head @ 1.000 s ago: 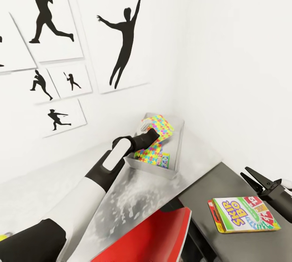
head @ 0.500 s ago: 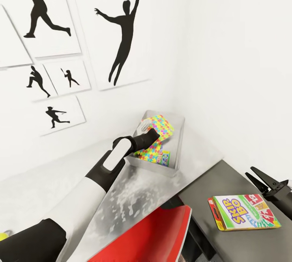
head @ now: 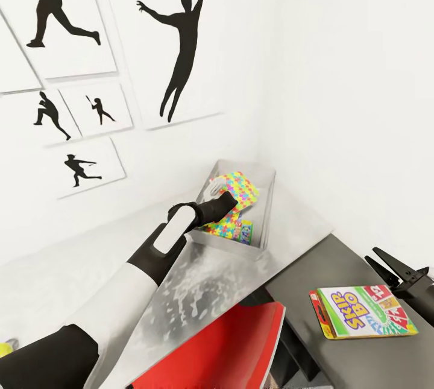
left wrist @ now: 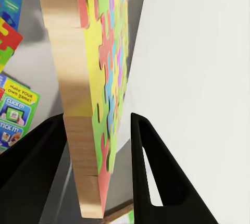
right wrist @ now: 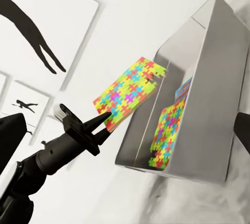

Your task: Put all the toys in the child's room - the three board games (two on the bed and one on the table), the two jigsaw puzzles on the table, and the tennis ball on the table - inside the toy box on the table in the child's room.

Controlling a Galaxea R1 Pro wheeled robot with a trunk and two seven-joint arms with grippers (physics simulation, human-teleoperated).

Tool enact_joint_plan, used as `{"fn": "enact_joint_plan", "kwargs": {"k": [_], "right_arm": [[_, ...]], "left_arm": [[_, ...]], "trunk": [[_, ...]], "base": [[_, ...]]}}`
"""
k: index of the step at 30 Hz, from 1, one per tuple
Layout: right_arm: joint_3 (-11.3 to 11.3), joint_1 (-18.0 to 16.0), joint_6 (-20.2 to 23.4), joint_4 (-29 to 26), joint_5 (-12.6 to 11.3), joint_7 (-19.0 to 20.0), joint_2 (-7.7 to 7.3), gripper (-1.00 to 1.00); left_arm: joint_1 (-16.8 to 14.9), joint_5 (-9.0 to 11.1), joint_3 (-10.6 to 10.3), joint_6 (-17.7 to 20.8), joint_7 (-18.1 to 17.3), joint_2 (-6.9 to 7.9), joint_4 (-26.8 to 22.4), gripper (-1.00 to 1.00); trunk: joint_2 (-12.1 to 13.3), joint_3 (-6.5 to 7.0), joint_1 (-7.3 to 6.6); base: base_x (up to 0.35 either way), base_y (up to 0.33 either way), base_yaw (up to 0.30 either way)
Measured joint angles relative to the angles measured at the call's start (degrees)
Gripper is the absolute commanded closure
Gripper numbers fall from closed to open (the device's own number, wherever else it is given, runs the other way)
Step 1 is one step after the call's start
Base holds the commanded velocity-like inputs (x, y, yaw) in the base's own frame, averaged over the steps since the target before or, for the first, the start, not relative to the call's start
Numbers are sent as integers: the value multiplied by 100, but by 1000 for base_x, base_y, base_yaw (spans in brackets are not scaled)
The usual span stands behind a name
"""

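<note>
The light grey toy box [head: 265, 199] stands in the table's [head: 199, 280] far corner against the wall. My left gripper [head: 231, 200] is shut on a multicoloured jigsaw puzzle [head: 240, 189], holding it tilted on edge over the box. In the left wrist view that puzzle [left wrist: 99, 94] sits between both fingers [left wrist: 156, 172]. A second puzzle [right wrist: 165, 135] and a blue board game [head: 246, 234] lie inside the box [right wrist: 219, 78]. The SKIP-BO board game [head: 361, 312] lies flat on the dark grey wing, with my open right gripper [head: 389, 268] just beyond its far right corner.
A red chair back [head: 229, 344] rises at the desk's near edge. White walls with black silhouette posters [head: 181, 45] close in behind and beside the box. A small yellow-green shape [head: 3, 348] shows at the picture's left edge.
The whole view has tilted slightly, shifting the posters upward. The left gripper still holds the puzzle over the box. The right gripper sits a little further right.
</note>
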Motion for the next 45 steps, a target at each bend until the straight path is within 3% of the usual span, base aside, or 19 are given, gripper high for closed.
{"fn": "enact_joint_plan", "kwargs": {"k": [13,37,40,41,45], "right_arm": [[0,0,0,0,0,0,0,-100],[-5,0,0,0,0,6,0,-100],[-99,0,0,0,-1,26,0,-100],[-142,0,0,0,-1,32,0,-100],[-224,0,0,0,-1,42,8,-100]], "left_arm": [[-6,0,-153,129,-6,0,4,100],[-12,-7,-166,144,-7,0,-8,100],[-14,-8,-166,144,-8,0,-20,100],[-14,-7,-166,144,-8,0,-25,-100],[-15,-5,-166,144,-9,0,-33,-100]], "trunk": [[0,-122,0],[0,-346,0],[-1,-374,0],[-1,-383,0],[-1,-414,0]], "base": [[0,0,0],[0,0,0],[0,0,0],[0,0,0],[0,0,0]]}}
